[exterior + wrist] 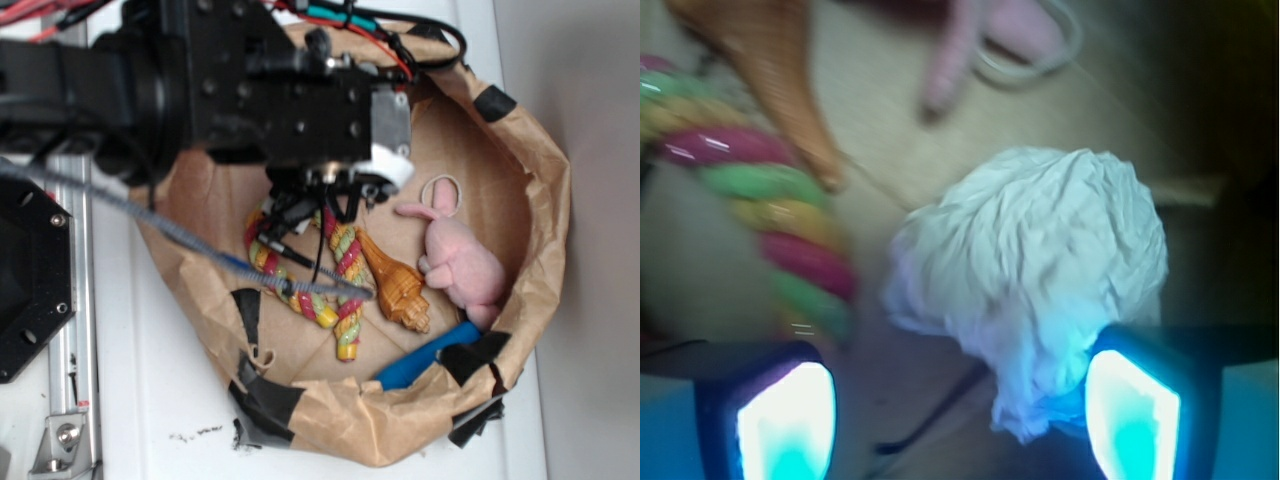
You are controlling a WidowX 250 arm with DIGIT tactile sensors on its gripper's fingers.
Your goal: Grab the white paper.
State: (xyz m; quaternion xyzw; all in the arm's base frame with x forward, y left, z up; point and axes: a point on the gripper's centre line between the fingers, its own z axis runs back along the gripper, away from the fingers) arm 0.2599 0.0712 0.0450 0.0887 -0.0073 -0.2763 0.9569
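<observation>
The white paper [1035, 290], a crumpled wad, lies on the brown floor of the paper bag [545, 190], seen only in the wrist view; in the exterior view the arm hides it. There it sits toward the gripper's [958, 408] right finger [1132, 415], its lower edge touching or overlapping that pad at five o'clock, while the left finger [785, 420] stands well apart at seven o'clock. The jaws are wide, closed on nothing.

At nine o'clock from the wad runs the braided rope [760, 200], and at eleven o'clock the brown cone toy [775, 70]. The pink bunny [460, 260] is at twelve o'clock, a rubber band [443, 190] beside it. A blue piece [430, 355] lies against the bag's wall beyond the cone toy. The taped wall rings everything; bare floor shows between wad and rope.
</observation>
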